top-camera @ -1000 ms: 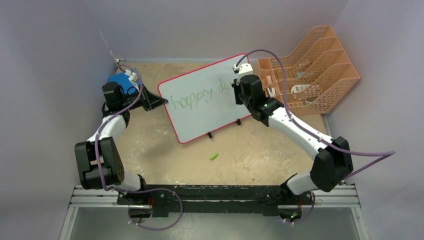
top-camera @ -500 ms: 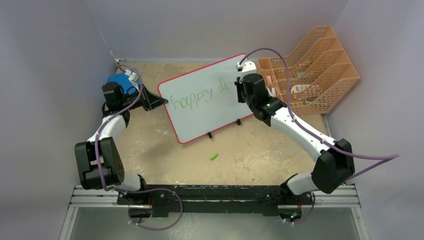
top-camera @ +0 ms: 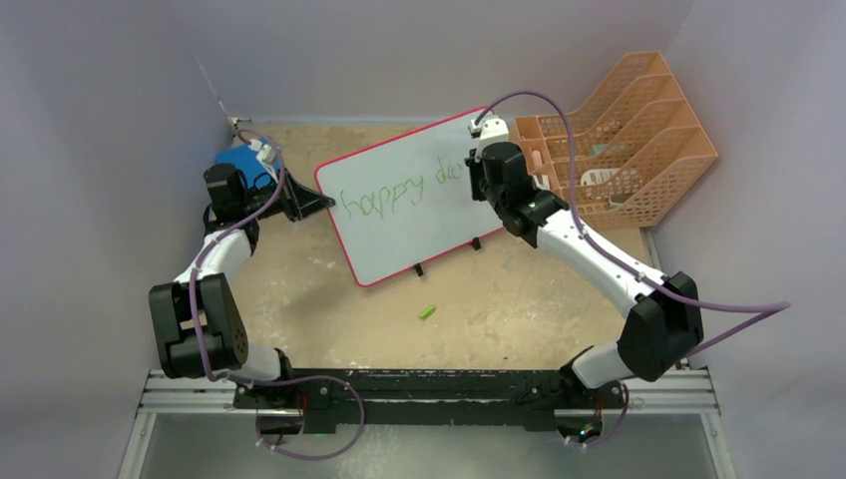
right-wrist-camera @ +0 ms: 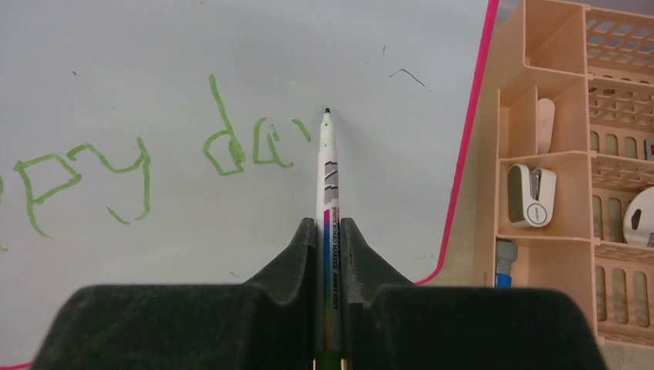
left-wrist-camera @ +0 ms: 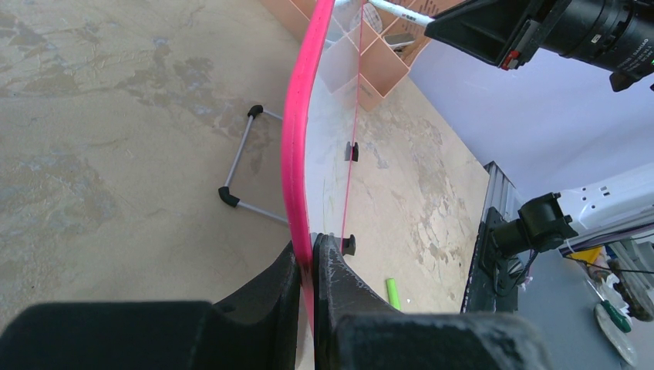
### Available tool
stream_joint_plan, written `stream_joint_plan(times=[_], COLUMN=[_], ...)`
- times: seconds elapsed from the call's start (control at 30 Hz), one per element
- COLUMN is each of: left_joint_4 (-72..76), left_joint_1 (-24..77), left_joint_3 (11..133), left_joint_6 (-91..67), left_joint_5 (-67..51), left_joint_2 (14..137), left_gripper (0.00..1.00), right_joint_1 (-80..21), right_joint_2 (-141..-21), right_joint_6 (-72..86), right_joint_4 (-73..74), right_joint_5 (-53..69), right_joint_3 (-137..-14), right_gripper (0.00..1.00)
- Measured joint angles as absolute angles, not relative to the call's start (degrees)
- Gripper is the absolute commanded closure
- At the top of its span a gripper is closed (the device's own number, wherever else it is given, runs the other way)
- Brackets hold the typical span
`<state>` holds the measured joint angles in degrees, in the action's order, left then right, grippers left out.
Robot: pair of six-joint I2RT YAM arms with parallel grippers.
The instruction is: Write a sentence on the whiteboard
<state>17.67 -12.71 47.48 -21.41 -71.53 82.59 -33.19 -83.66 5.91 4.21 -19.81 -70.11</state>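
The whiteboard (top-camera: 399, 235), white with a red rim, stands tilted on its small black feet mid-table. My left gripper (top-camera: 304, 205) is shut on its left rim (left-wrist-camera: 297, 139), one finger on each side (left-wrist-camera: 311, 247). The sentence (top-camera: 394, 197) in green reads "happy da" plus a short extra stroke (right-wrist-camera: 224, 150). In front of the board's right part, my right gripper (top-camera: 471, 180) is shut on a white marker (right-wrist-camera: 327, 169), gripper (right-wrist-camera: 330, 223). The marker's dark tip points at the board just right of the last green stroke; I cannot tell if it touches.
An orange desk organiser (top-camera: 619, 140) with small items stands right of the board, close to the right arm (right-wrist-camera: 571, 154). A green marker cap (top-camera: 428, 312) lies on the table in front of the board (left-wrist-camera: 395, 291). A blue object (top-camera: 239, 160) sits behind the left arm.
The right gripper and marker have shifted slightly up and away along the board's right part. The left gripper and the board have not moved.
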Motion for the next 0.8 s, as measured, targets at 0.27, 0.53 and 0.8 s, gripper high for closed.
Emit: stream_joint_plan(times=[0.27,0.53,0.8], left_joint_4=[17.7,17.7,17.7], left_joint_1=[-12.7,-12.7,-12.7], left_joint_3=[47.5,47.5,47.5], left_joint_6=[-21.4,-21.4,-21.4], left_joint_5=[-71.5,-71.5,-71.5], left_joint_2=[82.6,82.6,82.6], left_gripper=[1.00,1.00,1.00], right_joint_1=[-33.2,-33.2,-33.1], right_joint_2=[-84.4,-85.1,-85.1], right_joint_6=[5.9,5.9,5.9], right_joint_4=[4.2,4.1,4.2], right_joint_5=[-19.6,-18.5,-18.3], right_joint_3=[-70.2,-70.6,-70.6], right_gripper=[1.00,1.00,1.00])
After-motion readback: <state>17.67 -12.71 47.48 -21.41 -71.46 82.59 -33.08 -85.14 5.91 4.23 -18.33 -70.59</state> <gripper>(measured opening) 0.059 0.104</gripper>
